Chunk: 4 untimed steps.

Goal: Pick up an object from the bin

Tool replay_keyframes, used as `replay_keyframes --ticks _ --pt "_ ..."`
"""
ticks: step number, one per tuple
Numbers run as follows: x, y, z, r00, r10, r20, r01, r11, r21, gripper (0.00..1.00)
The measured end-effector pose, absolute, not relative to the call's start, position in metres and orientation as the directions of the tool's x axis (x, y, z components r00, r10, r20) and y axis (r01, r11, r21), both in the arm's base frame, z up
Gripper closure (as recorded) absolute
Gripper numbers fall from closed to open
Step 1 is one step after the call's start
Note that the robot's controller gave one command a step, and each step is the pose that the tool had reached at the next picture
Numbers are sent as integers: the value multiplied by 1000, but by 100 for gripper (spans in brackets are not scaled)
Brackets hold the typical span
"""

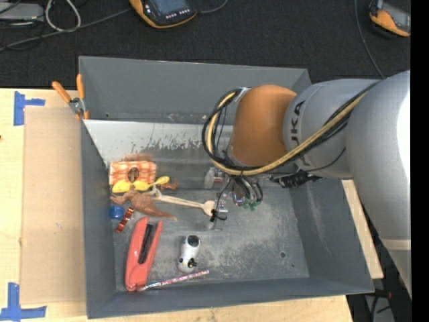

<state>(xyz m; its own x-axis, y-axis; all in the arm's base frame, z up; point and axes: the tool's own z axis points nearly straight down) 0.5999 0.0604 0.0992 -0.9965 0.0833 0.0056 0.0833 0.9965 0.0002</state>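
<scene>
Claw [217,213] sat low mid-bin [268,243], at the right end of a cream spoon [181,202]; how open it was couldn't be told. Risk: pinching that thin end off-centre could make the spoon pivot or slip towards the brown dinosaur toy [144,204].

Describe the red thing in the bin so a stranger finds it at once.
Start at the lower-left corner of the grey bin in the camera view. The red tool lies there, left of a small white-and-black figure. It alone is long, flat and red.
</scene>
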Motion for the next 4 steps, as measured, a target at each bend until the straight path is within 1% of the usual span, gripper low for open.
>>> replay_keyframes --ticks 1,2,3,4 --pt "615 91 69 -936 351 -6 351 936 1 0" --pt "609 69 70 -929 371 4 371 929 -2 100" --pt "609 69 70 -929 371 4 371 929 -2 100" --pt "605 68 98 -929 371 14 371 929 -7 100"
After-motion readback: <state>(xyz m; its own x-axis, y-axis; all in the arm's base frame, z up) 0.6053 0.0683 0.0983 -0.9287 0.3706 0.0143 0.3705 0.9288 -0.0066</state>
